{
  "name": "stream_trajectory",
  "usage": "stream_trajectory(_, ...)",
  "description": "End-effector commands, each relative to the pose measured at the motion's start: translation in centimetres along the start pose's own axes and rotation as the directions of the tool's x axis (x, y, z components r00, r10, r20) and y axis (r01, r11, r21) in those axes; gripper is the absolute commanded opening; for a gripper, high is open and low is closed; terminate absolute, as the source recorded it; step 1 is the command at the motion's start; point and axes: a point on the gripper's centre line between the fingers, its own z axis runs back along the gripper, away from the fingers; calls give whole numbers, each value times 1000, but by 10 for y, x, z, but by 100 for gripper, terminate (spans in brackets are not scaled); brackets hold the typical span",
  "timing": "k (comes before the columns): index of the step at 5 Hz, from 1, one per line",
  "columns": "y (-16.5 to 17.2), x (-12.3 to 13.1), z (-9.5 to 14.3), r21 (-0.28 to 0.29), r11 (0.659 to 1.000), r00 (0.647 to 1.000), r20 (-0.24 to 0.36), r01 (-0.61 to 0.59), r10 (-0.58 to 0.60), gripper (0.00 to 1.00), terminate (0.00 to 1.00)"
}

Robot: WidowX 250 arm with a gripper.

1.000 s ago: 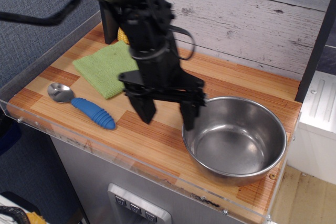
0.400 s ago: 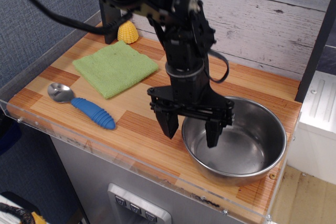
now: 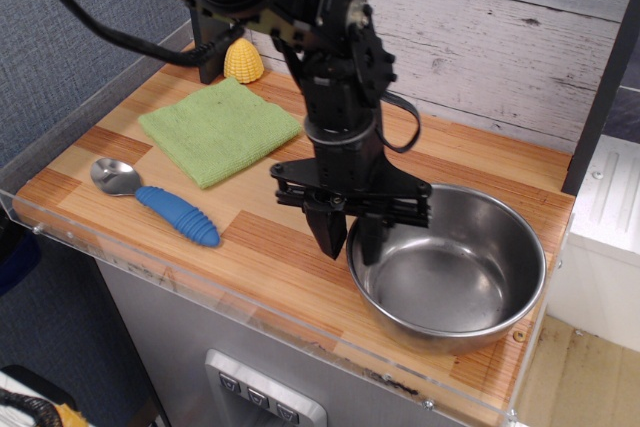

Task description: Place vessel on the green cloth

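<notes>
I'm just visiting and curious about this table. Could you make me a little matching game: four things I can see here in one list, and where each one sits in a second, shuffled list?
Things:
1. steel bowl
2. green cloth
3. blue-handled spoon
4. yellow toy corn

Places:
A. at the back, by the wooden wall, behind the cloth
B. near the front left edge of the table
C. at the right end of the table, with the gripper straddling its left rim
D. lying flat on the left half, between the corn and the spoon

Pairs: 1-C, 2-D, 3-B, 4-A
</notes>
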Motion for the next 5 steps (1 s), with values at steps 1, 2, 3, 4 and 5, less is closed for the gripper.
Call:
stream_trajectory(1, 19, 16, 24, -23, 999, 995, 84, -42, 44, 0, 0)
stream_trajectory(2, 17, 14, 25, -18, 999, 995, 88, -43, 44, 0, 0)
stream_trajectory(3, 16, 13, 25, -24, 999, 996, 80, -40, 42, 0, 0)
stream_trajectory(4, 19, 19, 52, -73, 995, 990, 121, -70, 78, 0, 0)
stream_trajectory(5, 22, 29, 88, -112, 986, 976, 164, -127, 144, 0, 0)
